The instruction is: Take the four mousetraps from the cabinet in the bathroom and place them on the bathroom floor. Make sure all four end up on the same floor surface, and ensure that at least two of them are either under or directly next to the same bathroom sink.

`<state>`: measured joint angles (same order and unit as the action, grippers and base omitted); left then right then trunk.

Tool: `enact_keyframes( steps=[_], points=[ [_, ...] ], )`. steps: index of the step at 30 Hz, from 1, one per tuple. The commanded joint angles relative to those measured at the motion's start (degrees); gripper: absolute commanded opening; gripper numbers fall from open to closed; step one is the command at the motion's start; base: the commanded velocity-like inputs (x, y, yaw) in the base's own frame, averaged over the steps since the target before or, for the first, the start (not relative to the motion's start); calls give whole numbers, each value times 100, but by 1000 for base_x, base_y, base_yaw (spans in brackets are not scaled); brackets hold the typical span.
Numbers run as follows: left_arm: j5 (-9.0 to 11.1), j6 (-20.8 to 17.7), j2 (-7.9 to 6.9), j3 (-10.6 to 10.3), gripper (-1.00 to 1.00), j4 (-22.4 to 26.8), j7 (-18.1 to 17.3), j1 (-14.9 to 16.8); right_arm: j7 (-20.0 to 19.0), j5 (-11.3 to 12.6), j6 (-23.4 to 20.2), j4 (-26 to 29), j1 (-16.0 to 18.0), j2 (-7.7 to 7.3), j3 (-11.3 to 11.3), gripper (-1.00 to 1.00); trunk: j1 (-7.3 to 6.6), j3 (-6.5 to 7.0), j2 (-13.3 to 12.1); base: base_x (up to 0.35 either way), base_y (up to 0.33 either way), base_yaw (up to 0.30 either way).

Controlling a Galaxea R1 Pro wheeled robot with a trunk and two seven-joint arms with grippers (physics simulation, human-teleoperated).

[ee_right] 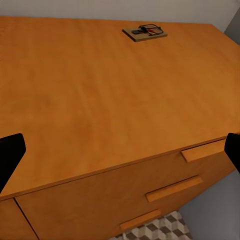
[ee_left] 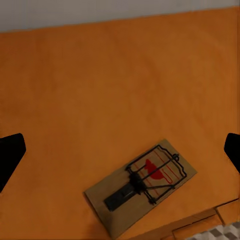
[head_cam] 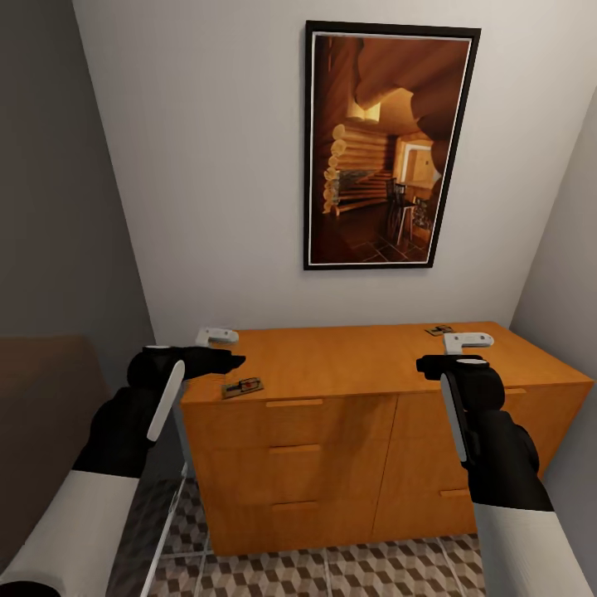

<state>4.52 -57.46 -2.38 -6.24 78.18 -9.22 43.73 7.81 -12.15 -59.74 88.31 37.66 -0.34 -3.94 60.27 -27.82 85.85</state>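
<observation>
Near the lower left of the head frame, one mousetrap (head_cam: 242, 386) lies flat on the cabinet (head_cam: 348, 365) top by its front edge. The left gripper (head_cam: 217, 337) hovers spread just above and behind it, probably lining up a grab. The second mousetrap (head_cam: 439, 330) sits far right; the right gripper (head_cam: 468, 340) is also spread.

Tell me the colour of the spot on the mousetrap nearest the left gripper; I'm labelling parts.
Red, on the mousetrap; clearest in the left wrist view.
</observation>
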Motion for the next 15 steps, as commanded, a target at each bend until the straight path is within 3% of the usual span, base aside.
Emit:
enact_keyframes(
  steps=[1,6,15],
  points=[
    [43,-48,-5,-7,100,-23,23,53,12,-3,-26,3,5,-2,5,100,0,-7,4,0,0,0],
    [41,-127,-2,-8,100,-236,20,295,13,-16,-26,3,5,-2,6,100,0,-7,4,0,0,0],
    [45,-153,21,-9,100,-1047,14,765,18,-17,-26,2,5,-2,20,100,0,-7,4,0,0,0]
  ],
)
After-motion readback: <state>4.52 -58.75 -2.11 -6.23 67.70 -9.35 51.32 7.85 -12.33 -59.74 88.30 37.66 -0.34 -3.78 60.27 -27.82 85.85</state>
